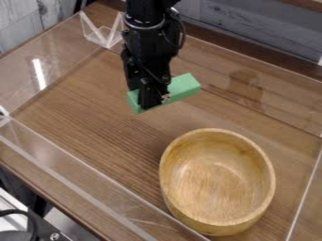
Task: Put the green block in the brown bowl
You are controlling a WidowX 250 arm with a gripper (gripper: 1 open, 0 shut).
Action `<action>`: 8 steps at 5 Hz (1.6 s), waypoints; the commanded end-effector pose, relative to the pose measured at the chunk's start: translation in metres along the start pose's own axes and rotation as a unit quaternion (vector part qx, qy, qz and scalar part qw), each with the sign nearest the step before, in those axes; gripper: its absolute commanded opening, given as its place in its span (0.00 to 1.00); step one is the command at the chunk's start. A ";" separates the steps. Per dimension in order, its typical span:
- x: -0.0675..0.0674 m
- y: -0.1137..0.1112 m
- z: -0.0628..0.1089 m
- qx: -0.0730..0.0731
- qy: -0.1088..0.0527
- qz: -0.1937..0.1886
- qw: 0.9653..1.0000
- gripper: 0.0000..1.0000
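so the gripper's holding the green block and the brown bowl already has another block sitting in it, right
Not quite. The camera view shows the brown bowl empty, with nothing inside it. The rest holds: the gripper is shut on the green block.

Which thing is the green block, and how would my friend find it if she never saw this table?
Start at the wooden table with its clear plastic walls, and find the black robot arm's end effector pointing down. The green block is the small flat bar pinched in it, above and left of the big round brown bowl. It is the only green thing there.
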State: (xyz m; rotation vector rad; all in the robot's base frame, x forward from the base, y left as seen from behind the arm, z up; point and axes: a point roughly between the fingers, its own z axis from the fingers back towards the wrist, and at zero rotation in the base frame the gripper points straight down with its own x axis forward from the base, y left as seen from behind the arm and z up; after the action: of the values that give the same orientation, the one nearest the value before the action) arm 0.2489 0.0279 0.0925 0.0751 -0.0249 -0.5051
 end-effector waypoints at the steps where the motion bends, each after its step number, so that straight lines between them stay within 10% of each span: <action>1: 0.004 0.003 0.008 0.014 -0.014 -0.002 1.000 0.00; 4: 0.004 0.003 0.005 0.022 -0.016 -0.001 1.000 0.00; 8: 0.028 -0.135 0.021 0.013 -0.020 -0.044 0.999 0.00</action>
State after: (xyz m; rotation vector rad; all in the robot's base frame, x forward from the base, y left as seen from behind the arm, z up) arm 0.1992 -0.1033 0.0929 0.0978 -0.0205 -0.6068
